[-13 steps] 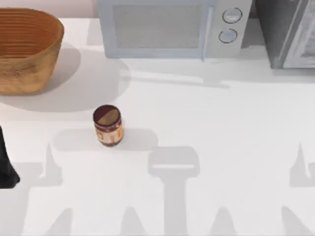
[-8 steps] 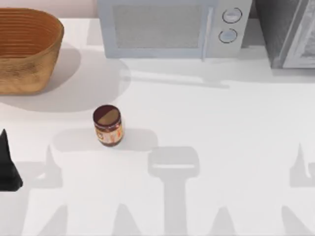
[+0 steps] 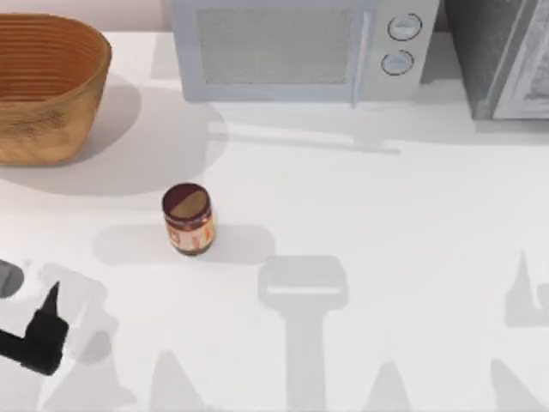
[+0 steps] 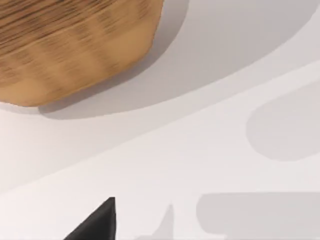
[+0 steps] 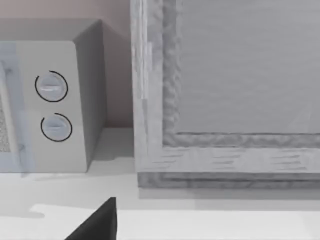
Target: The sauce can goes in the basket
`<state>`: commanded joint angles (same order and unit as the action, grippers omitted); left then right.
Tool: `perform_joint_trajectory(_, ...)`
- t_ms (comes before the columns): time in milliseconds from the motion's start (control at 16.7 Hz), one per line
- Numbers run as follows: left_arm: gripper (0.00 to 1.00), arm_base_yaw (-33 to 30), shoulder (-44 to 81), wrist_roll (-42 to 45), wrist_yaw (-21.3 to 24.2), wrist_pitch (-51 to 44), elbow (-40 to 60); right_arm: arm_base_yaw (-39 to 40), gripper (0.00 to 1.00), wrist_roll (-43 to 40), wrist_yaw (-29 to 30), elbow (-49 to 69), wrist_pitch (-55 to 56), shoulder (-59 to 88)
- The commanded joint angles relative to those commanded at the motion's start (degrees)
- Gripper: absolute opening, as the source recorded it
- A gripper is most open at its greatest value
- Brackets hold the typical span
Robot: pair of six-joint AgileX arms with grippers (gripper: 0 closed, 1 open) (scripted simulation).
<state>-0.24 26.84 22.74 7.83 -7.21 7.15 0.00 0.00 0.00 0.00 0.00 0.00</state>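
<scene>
1. The sauce can (image 3: 188,219) stands upright on the white table (image 3: 386,240), left of centre in the top view, its dark red-brown lid up and its red-orange-yellow label facing the camera.

2. The basket (image 3: 47,81) sits at the far left corner of the table in the top view, well apart from the can; nothing can be seen inside it. In the left wrist view its woven tan wall (image 4: 70,50) looms over its own shadow on the table.

3. The left gripper (image 3: 41,330) is at the near left edge of the table in the top view, a dark pointed shape nearer the camera than the can and to its left. It is apart from the can, with bare table between them; nothing is held.

4. One dark fingertip (image 4: 97,222) of the left gripper shows in the left wrist view; whether its fingers stand open or closed cannot be told.

5. A grey-white microwave (image 3: 300,47) stands along the back of the table, its two round dials (image 5: 52,105) facing the right wrist camera, beside a grey textured cabinet (image 5: 225,90).

6. A dark fingertip (image 5: 97,222) of the right gripper shows in the right wrist view; its finger state cannot be told either.
</scene>
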Motion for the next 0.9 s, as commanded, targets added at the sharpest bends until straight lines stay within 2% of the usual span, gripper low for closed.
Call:
perform_joint_trajectory(360,1.0,-0.1,26.5,19.4,12.1,-5.9,10.0,0.0,1.0,0.0,0.0,0.0,0.0,0.0)
perform_joint_trajectory(900,1.0,0.8,66.1,45.2,38.0,-12.9,28.8,0.0,1.0,0.0,0.0,0.0,0.0,0.0)
